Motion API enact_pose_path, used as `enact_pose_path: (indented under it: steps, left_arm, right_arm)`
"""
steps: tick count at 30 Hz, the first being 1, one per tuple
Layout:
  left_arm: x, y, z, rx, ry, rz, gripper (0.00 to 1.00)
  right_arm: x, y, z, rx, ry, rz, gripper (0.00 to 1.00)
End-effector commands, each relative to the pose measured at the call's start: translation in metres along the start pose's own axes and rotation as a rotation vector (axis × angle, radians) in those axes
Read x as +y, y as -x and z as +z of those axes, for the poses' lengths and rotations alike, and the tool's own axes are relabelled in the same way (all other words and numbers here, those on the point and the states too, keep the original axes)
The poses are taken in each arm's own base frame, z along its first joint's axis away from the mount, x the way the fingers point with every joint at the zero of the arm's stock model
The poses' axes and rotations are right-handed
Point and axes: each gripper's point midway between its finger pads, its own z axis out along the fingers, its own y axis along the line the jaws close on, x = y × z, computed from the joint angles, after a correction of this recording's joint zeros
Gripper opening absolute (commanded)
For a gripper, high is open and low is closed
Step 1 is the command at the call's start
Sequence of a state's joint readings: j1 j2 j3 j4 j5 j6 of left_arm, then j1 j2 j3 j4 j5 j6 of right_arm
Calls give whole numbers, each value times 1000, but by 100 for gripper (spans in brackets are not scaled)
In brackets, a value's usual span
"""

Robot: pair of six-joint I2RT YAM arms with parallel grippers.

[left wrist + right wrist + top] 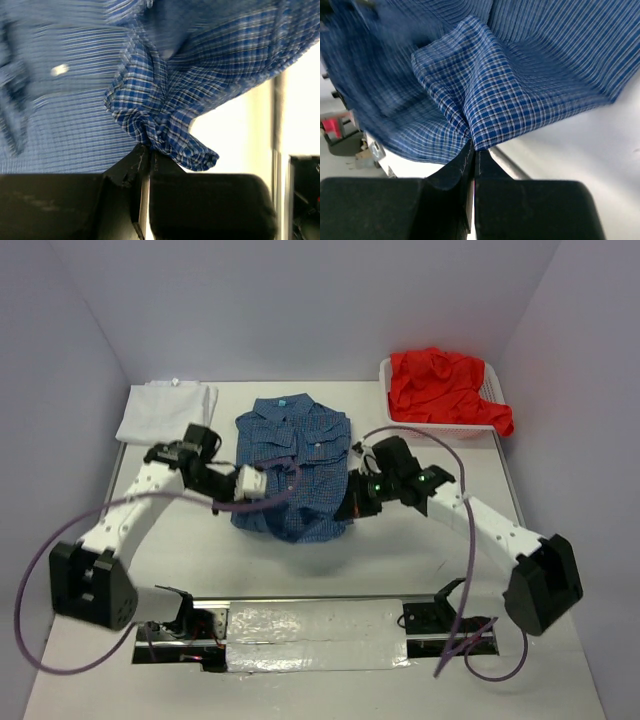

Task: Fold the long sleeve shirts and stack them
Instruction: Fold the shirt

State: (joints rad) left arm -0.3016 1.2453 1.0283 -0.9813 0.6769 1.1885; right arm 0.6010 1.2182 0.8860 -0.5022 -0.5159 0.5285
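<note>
The blue checked shirt lies in the middle of the table, collar at the far end, sleeves folded in. My left gripper is shut on a bunched fold of its cloth at the lower left edge. My right gripper is shut on a pinch of its cloth at the lower right edge. Both hold the hem lifted off the table. A folded white shirt lies at the far left. A red shirt lies crumpled in the basket.
A white mesh basket stands at the far right corner. A metal rail with foil tape runs along the near edge between the arm bases. Purple cables loop from both arms.
</note>
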Motion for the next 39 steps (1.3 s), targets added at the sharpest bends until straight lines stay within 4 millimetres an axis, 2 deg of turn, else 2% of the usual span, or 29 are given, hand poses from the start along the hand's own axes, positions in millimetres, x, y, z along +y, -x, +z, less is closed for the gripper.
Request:
enact_pose_path:
  steps: [1,2,3,9,10,12,13,20,21,26,29,30,31,32,33,34,39]
  left_arm:
    - [30,14,-18,-156,-35,-254,0]
    - [50,22,-29,-169,-11,-241,0]
    - [57,10,-26,-165,-44,-324,0]
    - [121,-9,-27,-153,53,-463,0]
    - [133,-12,-26,-151,91,-474,0]
    - [145,-22,-23,-128,126,-495,0]
    - [152,-26,-20,-125,151,-511,0]
    - [176,-55,-8,-111,232,-607,0]
    - [178,-59,-7,-113,239,-622,0]
    - [182,-76,7,-103,235,-650,6]
    - [197,-87,8,-84,296,-655,9]
    - [207,-89,7,-86,329,-646,13]
    - [213,-90,5,-87,350,-663,15]
    - [217,-96,7,-70,368,-675,22]
    - [221,-99,7,-66,381,-682,26]
    - [225,-101,7,-64,393,-696,28]
    - [223,-121,4,15,442,-747,41]
  right_arm:
    - [-9,31,-3,10,5,-16,0]
    - [-12,43,-3,-4,1,-7,0]
    - [-18,62,-1,-27,-2,5,0]
    - [-43,130,21,-65,-12,41,0]
    - [-48,136,24,-68,-19,46,0]
    - [-55,152,25,-84,-30,50,0]
    - [-65,153,32,-62,-37,66,0]
    - [-95,170,46,-51,-82,125,0]
    - [-99,176,45,-65,-84,141,1]
    - [-115,182,55,-62,-97,186,9]
    - [-128,188,60,-71,-130,206,11]
    - [-133,193,62,-83,-145,210,12]
    - [-137,196,61,-95,-151,227,18]
    - [-140,200,60,-108,-156,237,19]
    - [-142,206,58,-131,-155,238,23]
    - [-143,211,55,-151,-158,251,32]
    - [-133,239,33,-221,-206,191,53]
